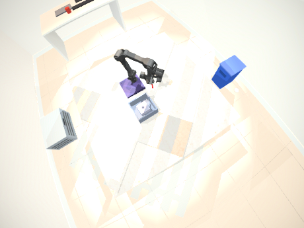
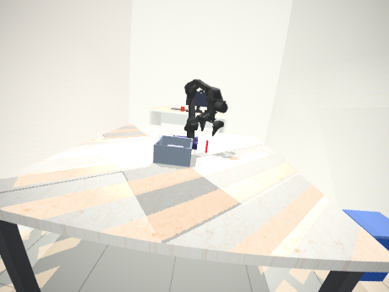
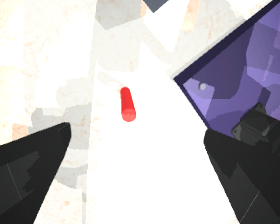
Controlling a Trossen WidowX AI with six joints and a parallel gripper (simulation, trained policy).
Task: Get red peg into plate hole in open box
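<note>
The red peg (image 1: 152,86) (image 2: 206,146) (image 3: 128,105) stands upright on the table, to the right of the box in the exterior view. My gripper (image 2: 208,133) (image 3: 139,132) is wide open and empty above it. In the wrist view the peg appears between the two fingers sideways and a little beyond their tips, not touching either. The open grey-blue box (image 1: 149,115) (image 2: 172,155) stands in front of the arm's base. The pale plate (image 1: 140,110) at its bottom shows a small dark hole in the top view. The gripper's fingertips are hard to make out in that view.
The purple base slab (image 1: 132,88) (image 3: 220,97) under the arm lies close to the peg and beside the box. The box's walls stand up around the plate. A desk with a monitor, a grey cabinet and a blue bin (image 1: 228,72) stand farther off.
</note>
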